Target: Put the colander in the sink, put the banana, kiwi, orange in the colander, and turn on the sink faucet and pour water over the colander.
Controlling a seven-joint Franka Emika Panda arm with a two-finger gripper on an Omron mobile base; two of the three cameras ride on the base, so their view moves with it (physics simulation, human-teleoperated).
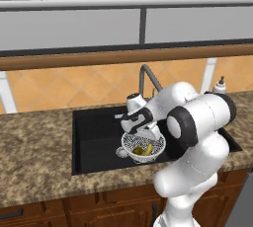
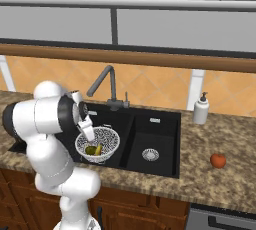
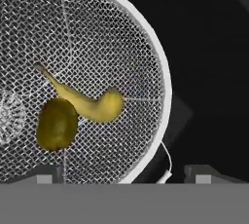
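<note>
While the arm hangs over the big basin, the sink is the largest thing in play: black, two basins, set into the speckled counter, fixed and hard, nothing to grip there. Faucet stands behind it, dark metal gooseneck with a small side lever; rigid. I'd judge the lever is the place to push, and it looks small, so a fingertip nudge rather than a pinch.

Colander sits in the large basin, wire mesh with a metal rim and a small side handle. Likely light and stiff; the rim or handle is the hold, since the mesh could dent and offers no flat face.

Gripper hovers just above the colander with jaws spread wide and nothing between the tips, which frame the rim's near edge in the hand view.

Banana lies in the colander bottom, curved, soft-skinned, bruises easily; touching the kiwi beside it. Kiwi looks firm, slightly fuzzy, so less slippery.

Orange is the one left out: on the counter right of the sink, well apart from the basin and near the front edge, in front of the soap bottle. Round, firm, smooth peel, light. It may roll if nudged, so I'd close across its widest part from above, centred, with moderate squeeze. No water is running yet.
</note>
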